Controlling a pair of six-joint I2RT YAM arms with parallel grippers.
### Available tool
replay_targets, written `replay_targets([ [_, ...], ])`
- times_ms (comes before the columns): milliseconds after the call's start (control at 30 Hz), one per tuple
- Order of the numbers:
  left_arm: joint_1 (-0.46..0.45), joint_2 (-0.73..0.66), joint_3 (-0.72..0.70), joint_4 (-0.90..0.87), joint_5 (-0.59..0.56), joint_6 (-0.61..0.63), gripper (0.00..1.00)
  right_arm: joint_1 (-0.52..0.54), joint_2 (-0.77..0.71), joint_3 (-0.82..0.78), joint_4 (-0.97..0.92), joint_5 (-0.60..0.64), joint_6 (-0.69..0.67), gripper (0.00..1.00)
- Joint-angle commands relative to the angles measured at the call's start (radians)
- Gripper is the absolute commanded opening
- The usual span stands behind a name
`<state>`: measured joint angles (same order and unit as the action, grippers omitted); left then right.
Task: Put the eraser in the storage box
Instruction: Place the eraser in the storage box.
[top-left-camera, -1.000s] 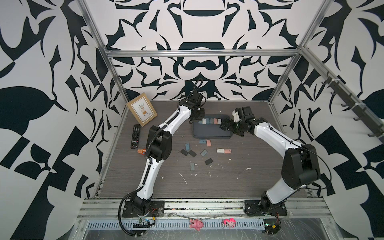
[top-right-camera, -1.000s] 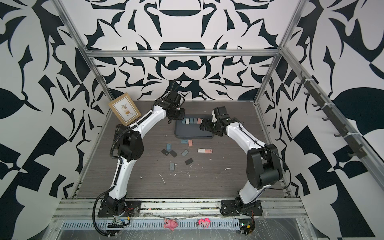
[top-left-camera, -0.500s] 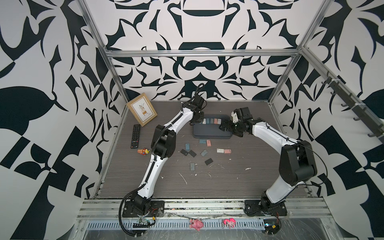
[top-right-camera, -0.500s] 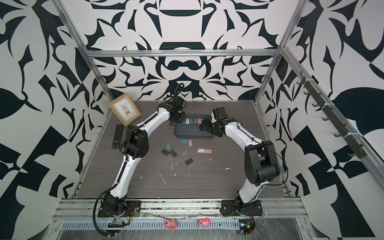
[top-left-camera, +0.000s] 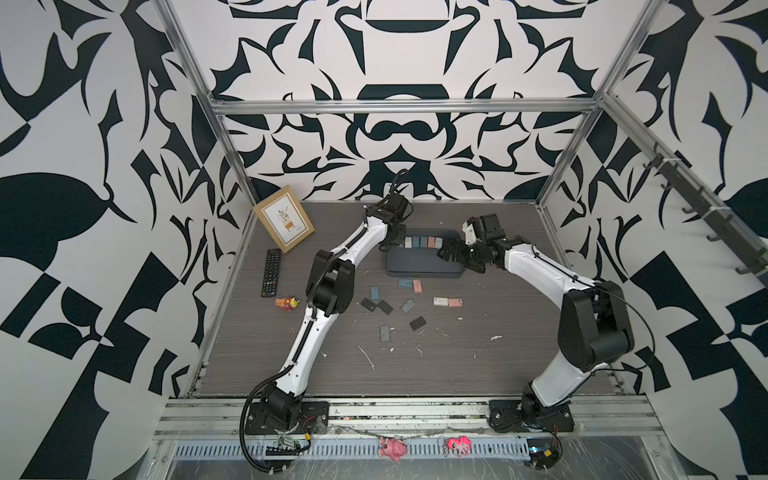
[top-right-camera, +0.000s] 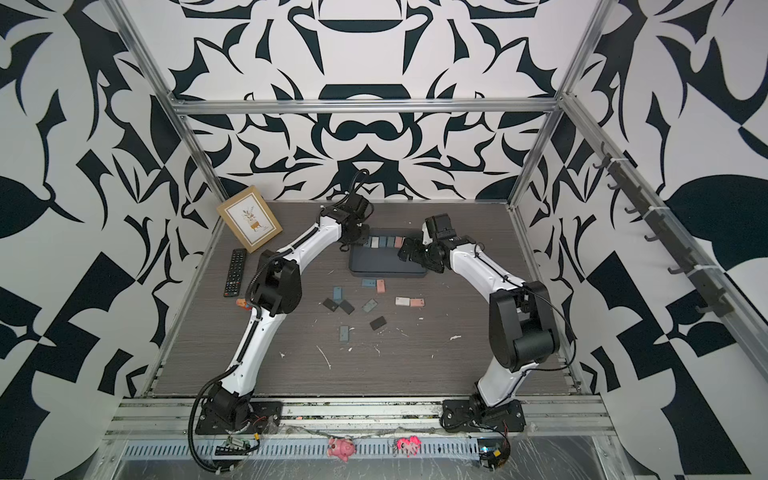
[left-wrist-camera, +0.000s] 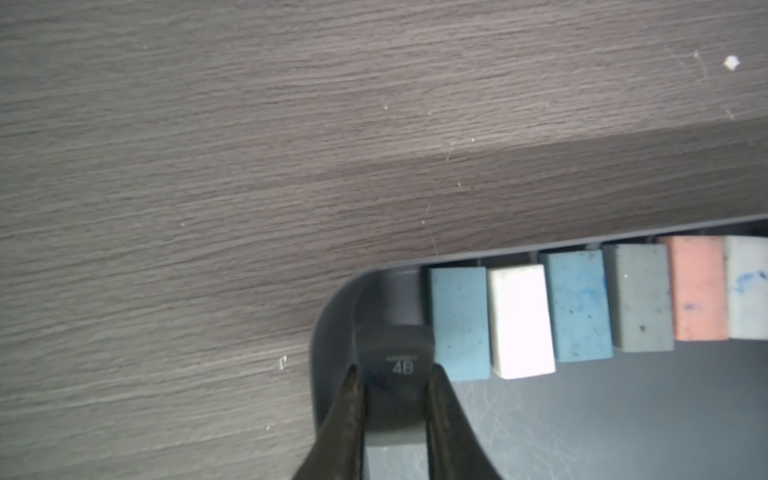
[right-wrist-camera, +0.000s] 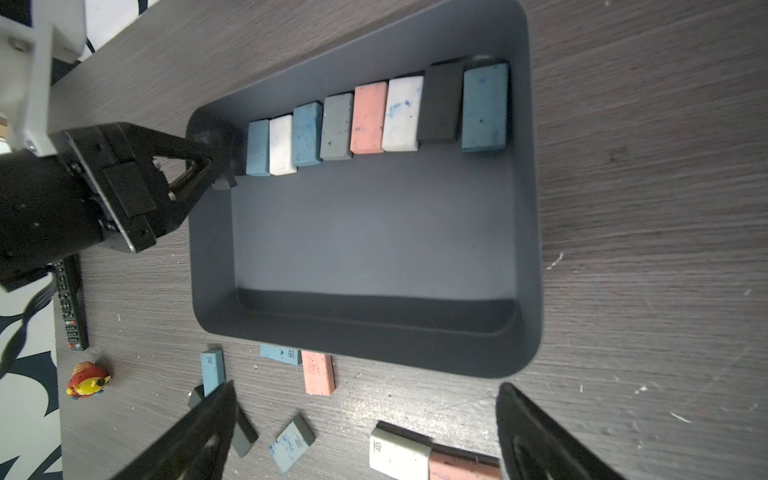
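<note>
Row of eight erasers (right-wrist-camera: 365, 118) in storage box (right-wrist-camera: 374, 232); my left gripper (left-wrist-camera: 392, 374) pinches dark eraser (left-wrist-camera: 401, 361) at its corner, right gripper (right-wrist-camera: 365, 388) wide, empty; ten loose erasers (top-left-camera: 409, 306) pending.

White arms (top-left-camera: 309, 345), black joints (top-left-camera: 330, 286).

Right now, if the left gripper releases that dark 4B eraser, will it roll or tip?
Rolling seems unlikely: the dark eraser is a flat-sided block. Tipping looks limited: it sits between the storage box corner wall and the blue eraser. It shows no squashing in the left gripper: probably firm.
</note>
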<state>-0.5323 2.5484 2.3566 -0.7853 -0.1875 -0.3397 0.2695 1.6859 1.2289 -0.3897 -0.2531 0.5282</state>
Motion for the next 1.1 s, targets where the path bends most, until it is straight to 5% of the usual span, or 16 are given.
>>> replay_targets([
  [0, 0.004, 0.021, 0.03, -0.028, -0.005, -0.001, 0.23, -0.004, -0.015, -0.003, 0.026, -0.002, 0.001, 0.99],
  [1067, 0.009, 0.058, 0.033, -0.022, -0.007, -0.01, 0.33, -0.012, -0.023, -0.011, 0.029, -0.009, -0.001, 0.99],
])
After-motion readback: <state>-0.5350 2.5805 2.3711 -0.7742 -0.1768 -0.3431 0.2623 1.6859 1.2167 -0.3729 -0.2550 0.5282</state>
